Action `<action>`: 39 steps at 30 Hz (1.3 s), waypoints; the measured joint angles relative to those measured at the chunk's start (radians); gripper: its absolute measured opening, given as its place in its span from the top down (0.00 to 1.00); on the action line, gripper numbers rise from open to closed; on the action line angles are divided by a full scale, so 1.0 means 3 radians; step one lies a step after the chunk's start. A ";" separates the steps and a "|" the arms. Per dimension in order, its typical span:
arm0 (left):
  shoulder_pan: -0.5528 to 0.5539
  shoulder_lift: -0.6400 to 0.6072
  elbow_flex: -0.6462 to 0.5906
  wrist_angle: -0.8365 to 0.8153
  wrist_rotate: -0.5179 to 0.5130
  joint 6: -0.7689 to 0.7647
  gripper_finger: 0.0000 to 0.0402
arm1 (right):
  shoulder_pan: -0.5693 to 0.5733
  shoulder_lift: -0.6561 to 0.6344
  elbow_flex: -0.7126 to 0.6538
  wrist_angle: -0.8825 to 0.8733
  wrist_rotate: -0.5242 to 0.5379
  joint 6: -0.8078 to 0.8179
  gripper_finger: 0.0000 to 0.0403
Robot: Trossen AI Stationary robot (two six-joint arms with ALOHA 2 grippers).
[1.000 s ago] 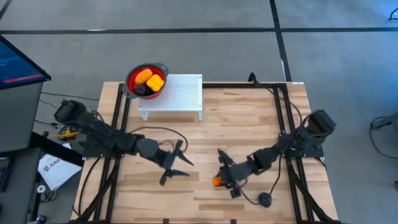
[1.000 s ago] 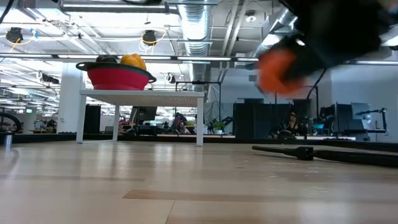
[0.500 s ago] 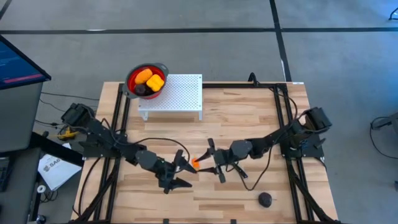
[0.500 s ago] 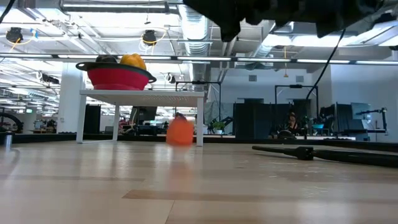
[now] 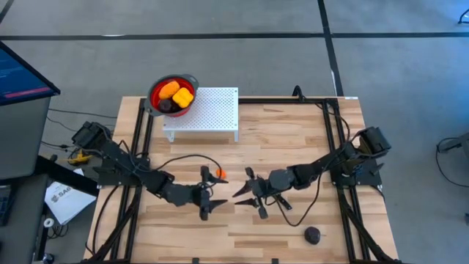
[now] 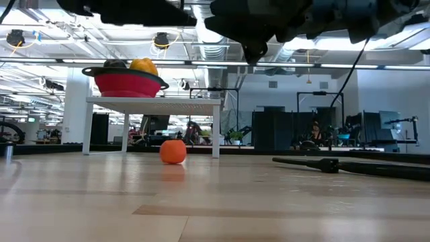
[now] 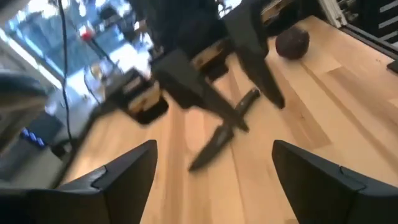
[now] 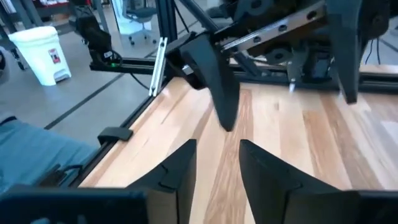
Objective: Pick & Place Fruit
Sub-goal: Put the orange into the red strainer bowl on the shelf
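An orange fruit (image 5: 220, 174) rests on the wood near the table's middle; the low view shows it standing alone (image 6: 173, 151). My left gripper (image 5: 206, 193) is wide open (image 7: 211, 149) just on the near side of it, its far finger close beside the fruit. My right gripper (image 5: 248, 192) faces it from the right, open (image 8: 216, 149) and empty. A dark purple fruit (image 5: 313, 235) lies near the table's near edge, also seen in the left wrist view (image 7: 292, 42). Yellow, orange and dark fruit sit in the red colander (image 5: 172, 94).
The colander sits on a white perforated stand (image 5: 209, 114) at the table's far left (image 6: 153, 102). The two grippers face each other closely at mid-table. Black frame rails (image 5: 335, 139) run along the left and right sides. Bare wood lies far right of the stand.
My right gripper carried the orange fruit from the near right toward the table's middle and let it go. The fruit dropped to the wood and rolled a little toward the left and far side. My left gripper turned toward the right gripper.
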 joint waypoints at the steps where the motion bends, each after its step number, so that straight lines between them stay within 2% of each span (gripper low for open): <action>1: 0.0013 -0.0001 0.0000 -0.0059 -0.0006 -0.0122 0.24 | -0.0006 0.0006 0.0000 -0.0001 0.0000 0.0019 0.72; 4: 0.0051 -0.0003 -0.0034 -0.0114 -0.0024 -0.0486 0.26 | -0.0017 0.0073 0.0000 0.0046 0.0005 0.0041 0.74; 10: 0.0186 -0.0003 -0.0338 -0.0243 -0.0447 -0.1533 0.28 | -0.0060 0.0332 -0.0001 0.0398 0.0018 0.0056 0.76; 13: 0.0300 -0.0003 -0.0546 -0.0235 -0.0370 -0.2160 0.28 | -0.0060 0.0518 -0.0001 0.0753 0.0020 0.0057 0.76; 16: 0.0420 -0.0003 -0.0700 -0.0200 -0.0184 -0.2535 0.28 | -0.0057 0.0641 0.0014 0.0986 0.0019 0.0057 0.76; 23: 0.0726 0.0120 -0.0776 0.0118 0.0118 -0.2474 0.28 | -0.0079 0.0731 0.0013 0.1295 0.0018 0.0056 0.76; 27: 0.0863 0.0313 -0.0763 0.0165 0.0291 -0.2656 0.28 | -0.0079 0.0715 0.0013 0.1369 0.0017 0.0056 0.76; 34: 0.0911 0.0738 -0.0543 0.0172 0.0294 -0.2674 0.28 | -0.0076 0.0713 0.0013 0.1383 0.0009 0.0056 0.76; 39: 0.0909 0.0838 -0.0497 0.0165 0.0260 -0.2657 0.32 | -0.0078 0.0713 0.0013 0.1371 0.0009 0.0056 0.76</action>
